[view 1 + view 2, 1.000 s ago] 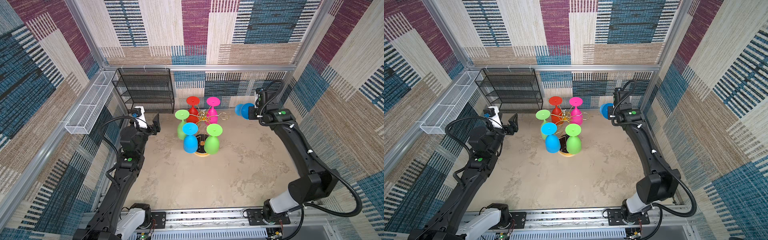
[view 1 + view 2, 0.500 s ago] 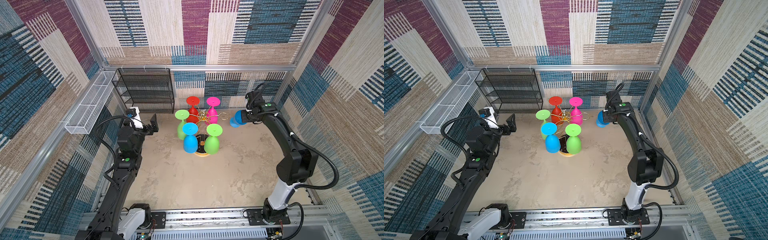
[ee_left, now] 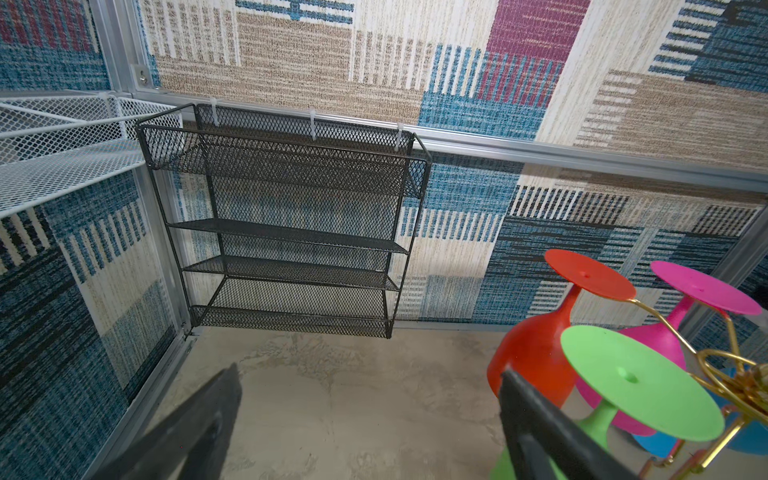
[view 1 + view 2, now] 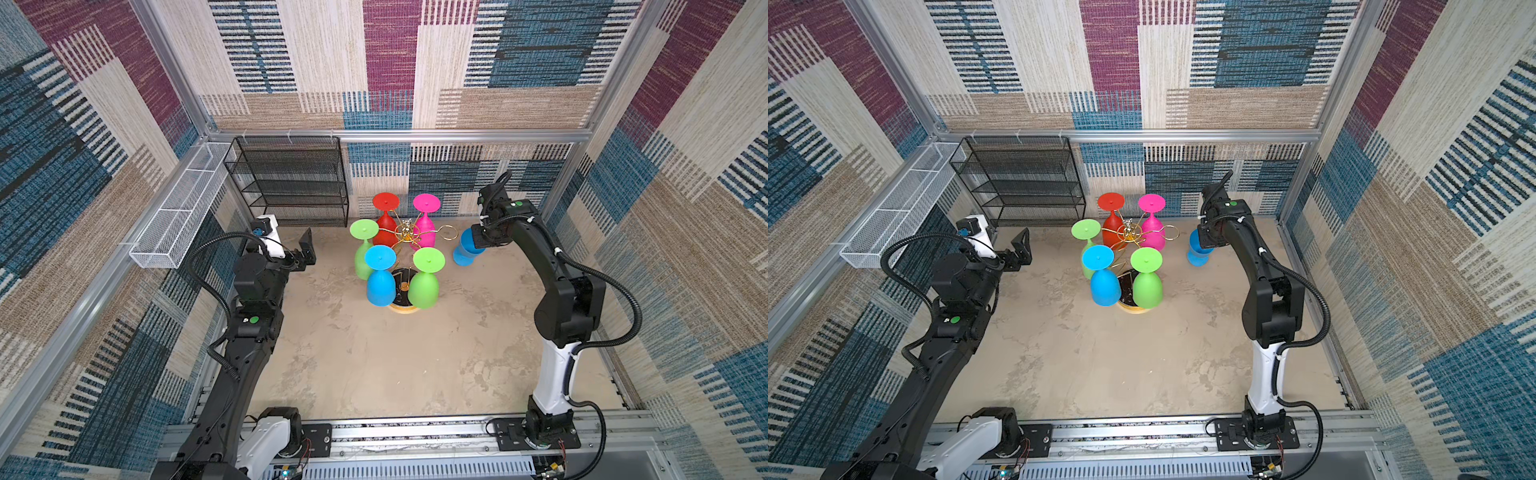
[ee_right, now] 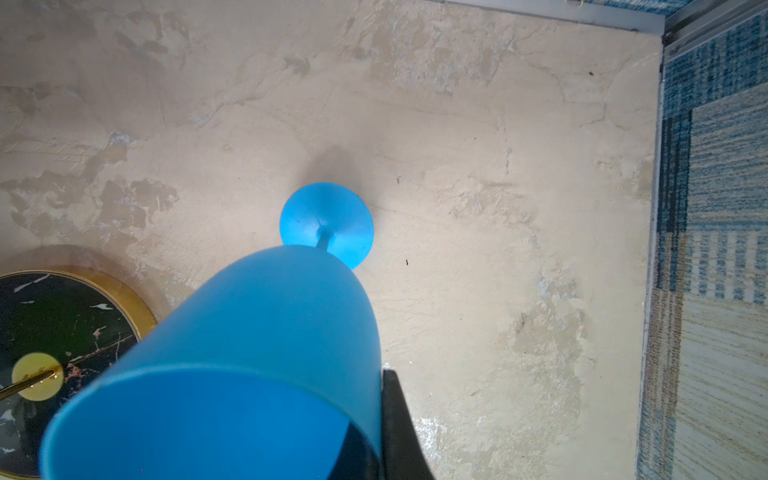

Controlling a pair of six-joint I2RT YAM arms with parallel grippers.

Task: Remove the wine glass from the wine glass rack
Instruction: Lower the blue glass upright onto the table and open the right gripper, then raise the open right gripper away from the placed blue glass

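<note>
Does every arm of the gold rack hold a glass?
No, in a top view one ring-ended arm of the wine glass rack is bare.

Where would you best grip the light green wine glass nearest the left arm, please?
I'd grip the light green wine glass by its bowl, from the outer side facing the open left end effector: it hangs upside down, foot hooked on the wine glass rack, bowl free below.

Lab cell: carpet walls [image 4: 316, 54], aluminium frame [image 4: 415, 135]
</note>
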